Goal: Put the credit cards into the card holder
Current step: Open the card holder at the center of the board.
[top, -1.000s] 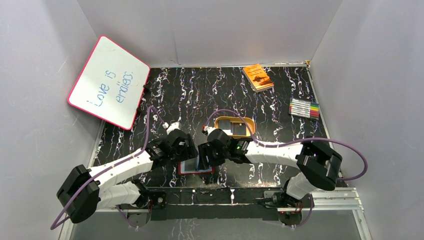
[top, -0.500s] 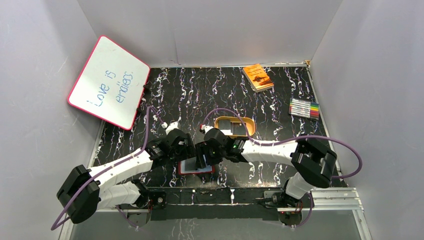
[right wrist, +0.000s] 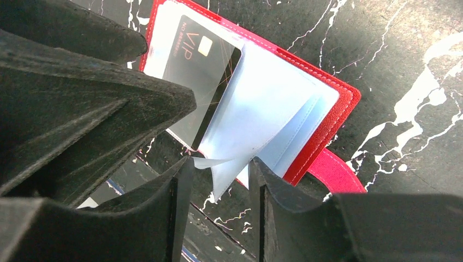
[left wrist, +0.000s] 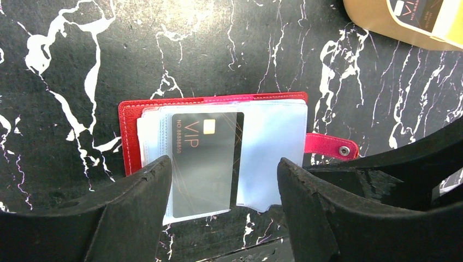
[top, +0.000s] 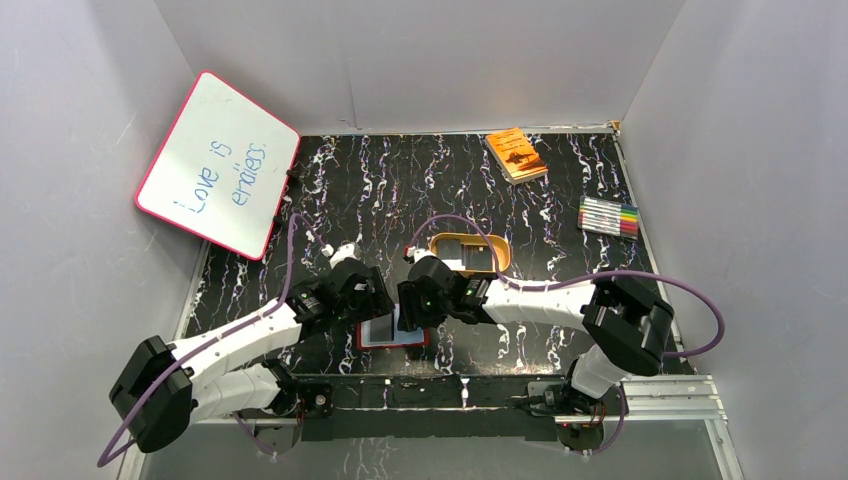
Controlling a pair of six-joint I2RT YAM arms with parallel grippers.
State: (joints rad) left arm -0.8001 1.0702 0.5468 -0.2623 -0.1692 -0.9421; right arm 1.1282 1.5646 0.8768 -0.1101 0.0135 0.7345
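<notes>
The red card holder (top: pixel 380 338) lies open near the table's front edge, its snap tab (left wrist: pixel 330 146) to the right. A dark "VIP" credit card (left wrist: pixel 205 158) sits in a clear sleeve on its left side, also visible in the right wrist view (right wrist: pixel 199 60). My left gripper (left wrist: pixel 224 164) hangs open just above the holder, a finger on each side of the sleeves. My right gripper (right wrist: pixel 221 162) is open at the holder's near edge, and the lifted corner of a clear sleeve (right wrist: pixel 256 120) lies between its fingers. Another dark card (top: pixel 478 256) lies in the gold tray (top: pixel 440 245).
The gold tray (left wrist: pixel 377 24) stands just behind the holder. An orange book (top: pixel 516 153) lies at the back, a pack of markers (top: pixel 609 216) at the right, and a whiteboard (top: pixel 218 163) leans at the left wall. The metal rail (top: pixel 450 390) runs along the front edge.
My right gripper has shifted slightly back over the holder and its fingers have come closer together around the sleeve corner. The left arm has barely moved.
</notes>
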